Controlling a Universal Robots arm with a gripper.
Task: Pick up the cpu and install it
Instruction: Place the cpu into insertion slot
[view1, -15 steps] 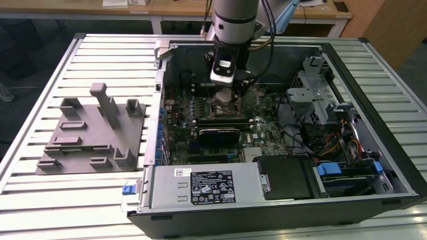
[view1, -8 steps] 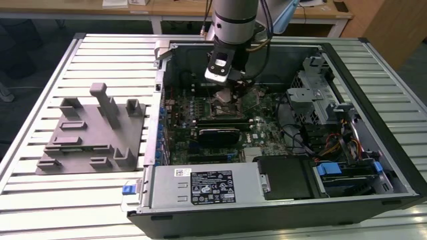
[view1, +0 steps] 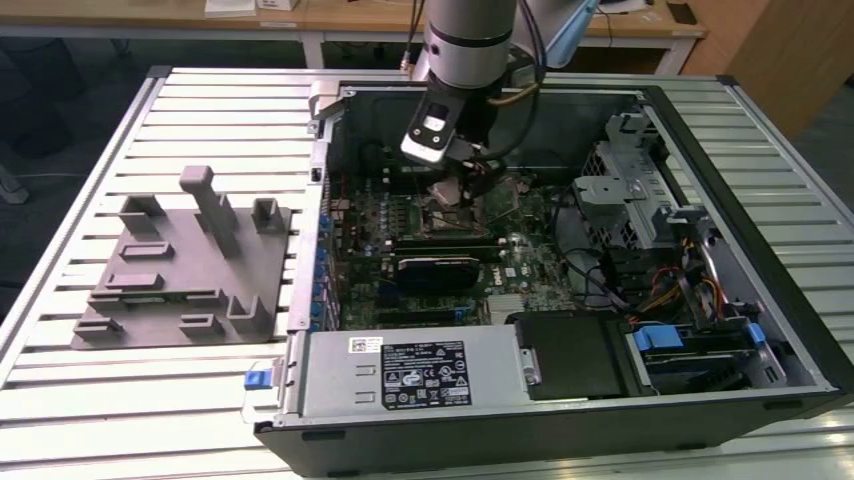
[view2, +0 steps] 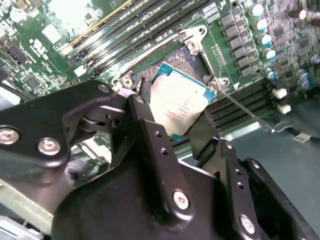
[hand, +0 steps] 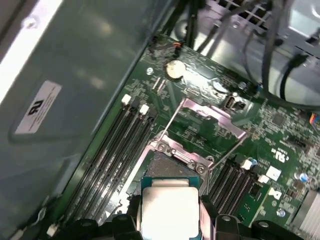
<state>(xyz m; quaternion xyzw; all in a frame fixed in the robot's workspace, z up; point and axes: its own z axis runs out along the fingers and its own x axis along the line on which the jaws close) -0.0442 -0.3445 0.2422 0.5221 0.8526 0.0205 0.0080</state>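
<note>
My gripper (view1: 461, 178) reaches down into the open computer case, over the motherboard. In both wrist views its black fingers (view2: 150, 115) are shut on the cpu (view2: 177, 102), a small flat square chip with a silver-grey top and blue-green rim. The cpu (hand: 170, 207) hangs slightly tilted just over the metal-framed socket (hand: 172, 164), whose dark centre shows beyond the chip's far edge. The gripper (hand: 170, 210) holds the chip by two opposite sides. I cannot tell whether the chip touches the socket (view2: 184, 59).
The socket's metal load plate (hand: 212, 117) is flipped open, with thin wire levers beside it. Memory slots (hand: 120, 147) flank the socket. A black block (view1: 434, 270), power supply (view1: 400, 372) and cables (view1: 667, 290) fill the case. A grey fixture (view1: 187, 265) lies on the slatted table at the exterior view's left.
</note>
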